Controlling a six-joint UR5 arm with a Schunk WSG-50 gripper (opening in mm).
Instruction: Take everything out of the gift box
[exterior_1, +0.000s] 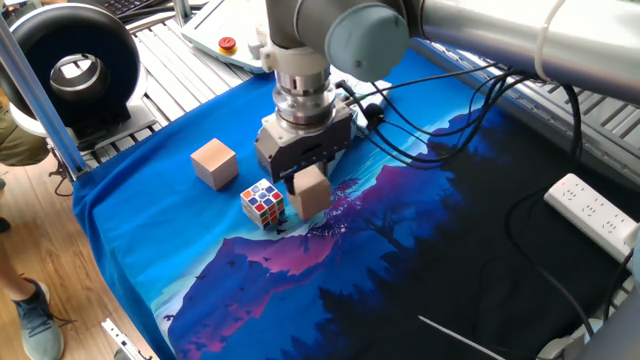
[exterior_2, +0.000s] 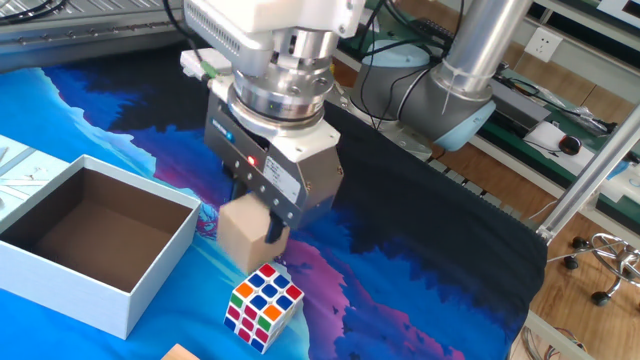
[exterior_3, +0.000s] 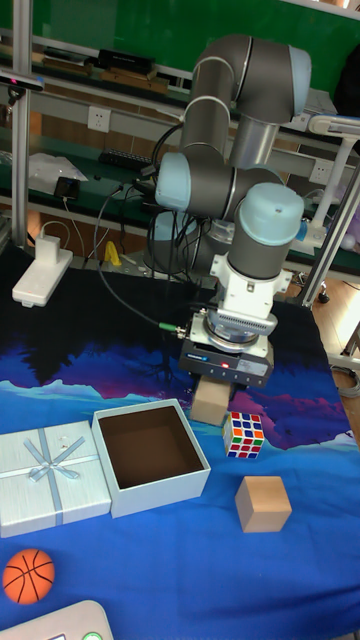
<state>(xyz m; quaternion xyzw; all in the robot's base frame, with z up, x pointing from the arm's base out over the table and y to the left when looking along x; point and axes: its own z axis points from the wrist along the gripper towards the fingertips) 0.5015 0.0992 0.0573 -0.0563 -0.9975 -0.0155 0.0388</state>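
Gripper (exterior_2: 252, 222) clamped on tan wooden cube (exterior_2: 243, 233), low over blue cloth (exterior_2: 400, 290), centre of frame. Puzzle cube (exterior_2: 264, 305) just below it, on cloth, outside box. Gift box (exterior_2: 90, 240) at left, brown inside bare. Tall view: pinkish cube (exterior_3: 264, 503) lower right, ribboned lid (exterior_3: 50, 476) left, small basketball (exterior_3: 29, 575) bottom left.

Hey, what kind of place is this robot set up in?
Most likely a robotics lab or workshop: the arm works at a cloth-covered table, with metal racking behind it, power strips and loose cables around.
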